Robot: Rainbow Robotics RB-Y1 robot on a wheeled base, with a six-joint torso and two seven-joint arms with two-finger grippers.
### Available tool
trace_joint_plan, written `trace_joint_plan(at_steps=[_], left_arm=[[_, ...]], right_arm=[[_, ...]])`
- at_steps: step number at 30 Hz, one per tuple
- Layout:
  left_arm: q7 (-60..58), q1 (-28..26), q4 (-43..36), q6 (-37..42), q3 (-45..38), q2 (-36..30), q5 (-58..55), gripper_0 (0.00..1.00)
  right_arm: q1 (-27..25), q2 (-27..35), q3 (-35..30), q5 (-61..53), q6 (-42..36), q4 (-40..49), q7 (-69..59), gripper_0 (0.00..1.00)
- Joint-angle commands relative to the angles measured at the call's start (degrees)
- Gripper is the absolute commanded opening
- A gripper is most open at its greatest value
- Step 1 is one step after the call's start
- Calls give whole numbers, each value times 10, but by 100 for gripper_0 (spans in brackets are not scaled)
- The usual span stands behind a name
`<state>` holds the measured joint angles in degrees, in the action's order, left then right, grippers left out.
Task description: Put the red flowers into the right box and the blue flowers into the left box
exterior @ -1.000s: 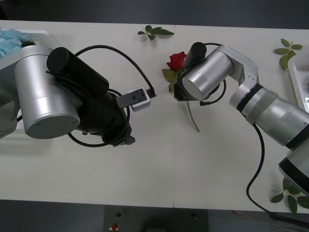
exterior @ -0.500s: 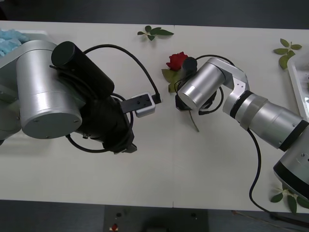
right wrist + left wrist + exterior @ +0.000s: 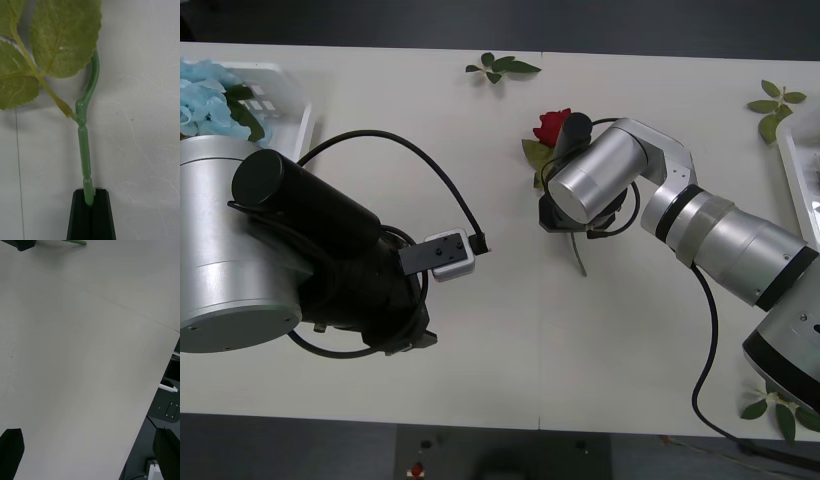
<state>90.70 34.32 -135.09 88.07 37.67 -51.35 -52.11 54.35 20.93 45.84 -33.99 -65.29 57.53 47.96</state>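
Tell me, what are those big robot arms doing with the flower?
The right gripper has its black fingers closed on the green stem of a red rose near the table's middle. The left gripper hangs open over bare table, holding nothing. Pale-blue flowers already lie in the slotted white box on the robot's left.

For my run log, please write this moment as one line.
right hand: shut on red rose stem | left hand: open, over bare table | blue flowers: in left box

Red rose (image 3: 551, 125), green stem (image 3: 84, 150), pale-blue flowers (image 3: 202, 98), white table (image 3: 510, 330).
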Motion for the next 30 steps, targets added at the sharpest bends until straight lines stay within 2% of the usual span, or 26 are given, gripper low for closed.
trace_joint_plan(at_steps=[1,5,7,10,17,22,26,30], left_arm=[[23,12,-18,16,-7,5,-4,100],[25,22,-21,92,-34,22,-4,100],[28,29,-21,154,-59,44,-4,100],[33,33,-18,196,-76,65,-4,100],[37,31,-13,177,-75,66,-8,100],[40,30,-11,176,-75,65,-9,100],[40,29,-11,174,-75,65,-10,100],[40,29,-9,172,-75,65,-9,100]], right_arm=[[11,20,-16,-7,-12,18,-37,0],[30,55,-59,-20,-63,72,-30,0],[48,87,-88,-42,-107,109,-23,0],[73,133,-134,-86,-158,153,-12,0],[99,235,-233,-164,-264,231,80,0],[99,374,-255,-263,-301,287,182,0],[99,467,-260,-340,-306,286,260,0],[99,545,-260,-387,-300,226,409,0]])
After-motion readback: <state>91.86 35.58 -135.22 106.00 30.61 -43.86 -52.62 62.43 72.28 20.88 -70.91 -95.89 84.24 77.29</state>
